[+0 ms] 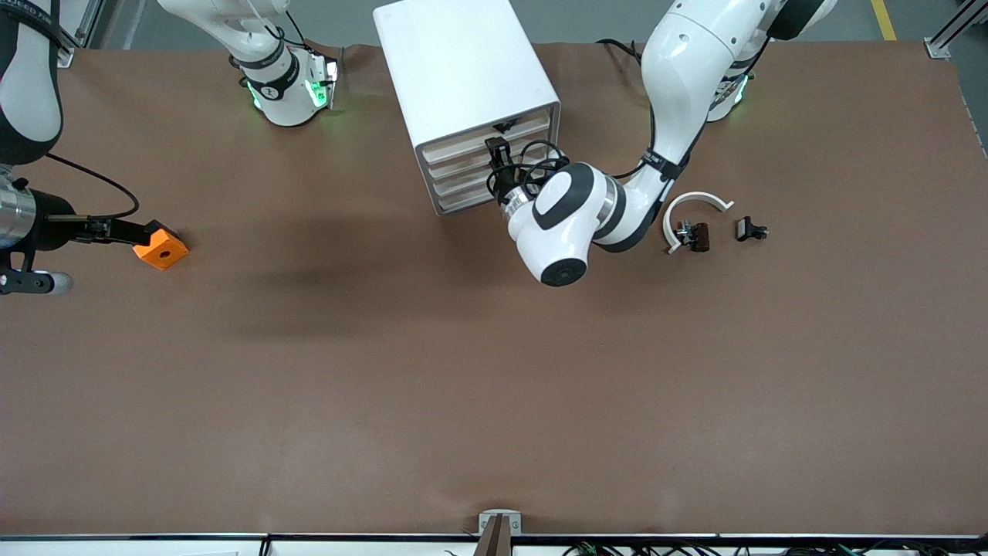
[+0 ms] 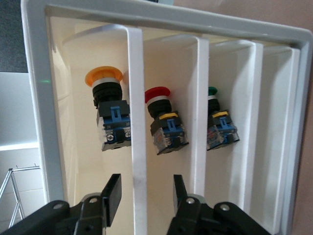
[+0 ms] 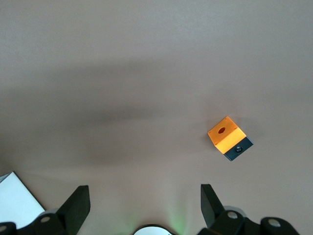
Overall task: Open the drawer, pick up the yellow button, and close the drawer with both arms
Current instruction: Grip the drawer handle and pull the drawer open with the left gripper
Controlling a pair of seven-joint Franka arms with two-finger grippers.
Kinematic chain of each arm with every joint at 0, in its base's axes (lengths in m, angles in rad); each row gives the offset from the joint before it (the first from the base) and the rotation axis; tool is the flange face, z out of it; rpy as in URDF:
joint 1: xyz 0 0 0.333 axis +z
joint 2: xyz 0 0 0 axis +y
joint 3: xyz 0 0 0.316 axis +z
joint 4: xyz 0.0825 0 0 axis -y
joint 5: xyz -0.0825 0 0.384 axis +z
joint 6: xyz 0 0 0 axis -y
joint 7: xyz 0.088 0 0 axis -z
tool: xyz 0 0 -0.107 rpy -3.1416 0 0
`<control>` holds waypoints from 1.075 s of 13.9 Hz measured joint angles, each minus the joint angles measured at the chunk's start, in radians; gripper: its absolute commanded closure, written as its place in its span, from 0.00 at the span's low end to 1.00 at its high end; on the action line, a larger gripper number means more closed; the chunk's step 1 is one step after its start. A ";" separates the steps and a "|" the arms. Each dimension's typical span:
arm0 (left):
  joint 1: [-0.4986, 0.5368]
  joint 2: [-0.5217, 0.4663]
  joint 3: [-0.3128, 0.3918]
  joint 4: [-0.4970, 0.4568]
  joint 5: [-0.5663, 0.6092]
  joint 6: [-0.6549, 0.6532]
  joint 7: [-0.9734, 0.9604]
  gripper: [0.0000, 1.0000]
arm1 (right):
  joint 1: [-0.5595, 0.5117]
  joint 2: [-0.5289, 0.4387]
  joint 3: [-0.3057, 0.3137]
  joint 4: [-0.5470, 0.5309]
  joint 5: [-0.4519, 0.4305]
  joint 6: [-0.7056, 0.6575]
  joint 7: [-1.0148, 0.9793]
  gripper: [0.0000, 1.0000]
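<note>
The white four-drawer cabinet (image 1: 463, 69) stands at the robots' side of the table, its drawer fronts (image 1: 463, 166) all pushed in. My left gripper (image 1: 497, 157) is at those fronts. In the left wrist view it (image 2: 145, 183) is open, its fingers standing on either side of a white strip (image 2: 137, 122) without touching it. Seen inside the cabinet (image 2: 34, 98) is the button (image 2: 110, 110), with an orange-yellow cap, black body and blue base. My right gripper (image 1: 116, 229) hangs open and empty (image 3: 145, 193) over the table at the right arm's end.
A red-capped button (image 2: 164, 122) and a green-capped one (image 2: 220, 127) sit in the neighbouring compartments. An orange block (image 1: 160, 247) (image 3: 226, 136) lies under the right gripper's area. A white curved ring (image 1: 695, 202) and small dark parts (image 1: 750, 229) lie toward the left arm's end.
</note>
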 measured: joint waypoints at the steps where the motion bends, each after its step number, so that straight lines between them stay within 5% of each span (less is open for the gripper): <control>1: -0.002 0.000 -0.006 -0.001 0.000 -0.001 0.000 0.60 | 0.000 0.000 0.000 0.000 0.000 0.000 0.000 0.00; 6: -0.025 0.007 -0.008 -0.003 -0.003 -0.002 -0.002 0.98 | 0.000 0.000 0.001 0.000 0.000 0.000 0.000 0.00; 15: 0.096 0.008 0.010 0.036 -0.001 0.004 -0.006 1.00 | 0.039 0.000 0.009 0.011 0.001 0.001 0.086 0.00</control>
